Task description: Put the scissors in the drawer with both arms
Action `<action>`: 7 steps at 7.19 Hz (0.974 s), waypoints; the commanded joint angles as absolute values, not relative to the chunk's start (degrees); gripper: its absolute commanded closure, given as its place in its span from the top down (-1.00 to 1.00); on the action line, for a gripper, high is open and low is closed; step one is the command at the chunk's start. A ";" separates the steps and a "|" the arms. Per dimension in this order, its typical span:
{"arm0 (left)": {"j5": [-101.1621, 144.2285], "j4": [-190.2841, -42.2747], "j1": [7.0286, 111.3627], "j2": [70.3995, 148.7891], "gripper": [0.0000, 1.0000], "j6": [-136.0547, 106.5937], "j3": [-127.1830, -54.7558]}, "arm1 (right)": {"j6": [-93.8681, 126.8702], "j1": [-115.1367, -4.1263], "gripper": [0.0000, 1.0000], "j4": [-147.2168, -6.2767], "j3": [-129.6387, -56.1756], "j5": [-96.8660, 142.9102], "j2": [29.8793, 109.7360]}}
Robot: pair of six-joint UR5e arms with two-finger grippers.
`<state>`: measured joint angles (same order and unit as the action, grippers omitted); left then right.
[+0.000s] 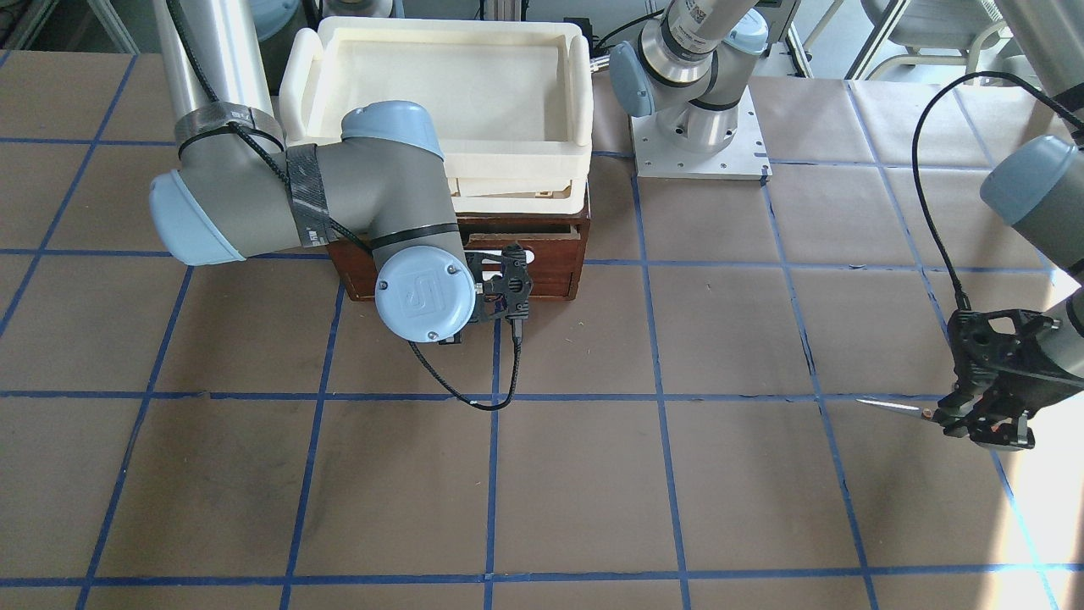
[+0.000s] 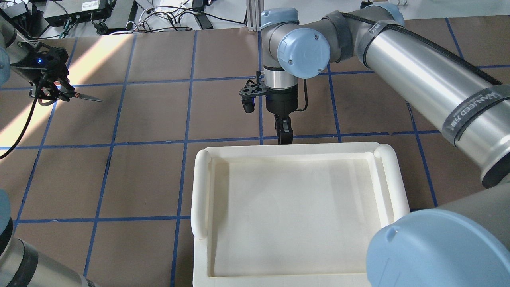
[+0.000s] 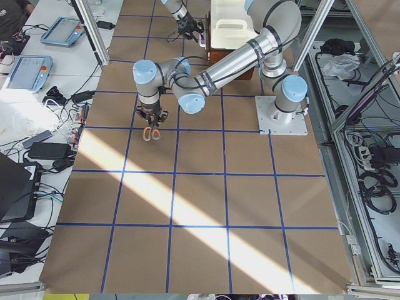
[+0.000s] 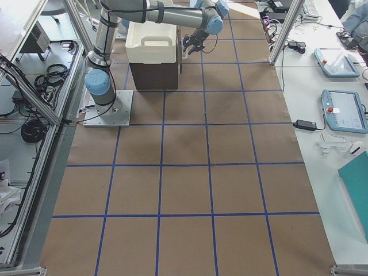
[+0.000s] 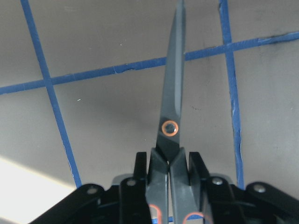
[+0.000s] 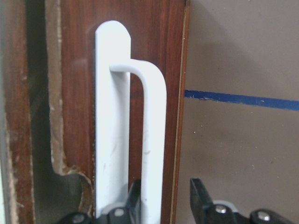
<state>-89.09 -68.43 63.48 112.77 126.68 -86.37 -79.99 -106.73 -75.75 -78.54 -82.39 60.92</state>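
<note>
- Pulling the drawer point(image 1: 550, 271) open looks like the job right now, so the scissors can go in after. From here the drawer looks shut or nearly shut, but I cannot tell for sure.
- Closest to the robot is the white tray point(image 2: 201, 191). It sits on top of the brown drawer box.
- Just past it, at the drawer front, is the right gripper point(image 2: 284, 135). Its fingers point(image 6: 200, 196) are on both sides of the white handle point(image 6: 154, 130).
- The fingers are only a little apart. One is right by the bar and the other has a small gap, so it is not squeezing yet.
- To do it well, the gripper should close firmly on the bar first. Then it should pull slowly and straight out, away from the robot, so the box does not slide and the tray does not tip.
- Far out on the robot's left, well away from the drawer, is the left gripper point(image 5: 168, 163). It is closed tight on the grey handles of the scissors point(image 5: 175, 93).
- The blades are shut and point out flat, low over the brown table point(image 1: 737, 491).
- That arm should wait until the drawer is wide open, so the two arms do not bump.
</note>
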 commanded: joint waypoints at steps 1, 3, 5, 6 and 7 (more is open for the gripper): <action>-89.03 -70.39 63.81 111.71 -1.00 126.56 -86.40 | -80.07 -106.53 -0.12 -76.11 -77.26 -82.44 60.65; -89.03 -71.62 63.98 110.84 -1.00 126.65 -86.40 | -80.60 -105.82 -0.14 -76.55 -74.11 -82.70 58.03; -89.12 -71.72 65.38 110.22 -1.00 126.56 -86.40 | -81.03 -104.34 -0.14 -76.64 -68.67 -83.50 55.03; -89.21 -72.50 66.43 109.61 -1.00 126.48 -86.40 | -81.04 -104.15 -0.14 -77.34 -67.51 -83.50 54.24; -89.21 -73.29 67.32 108.82 -1.00 125.00 -86.40 | -81.30 -103.98 -0.14 -79.43 -67.33 -83.50 53.97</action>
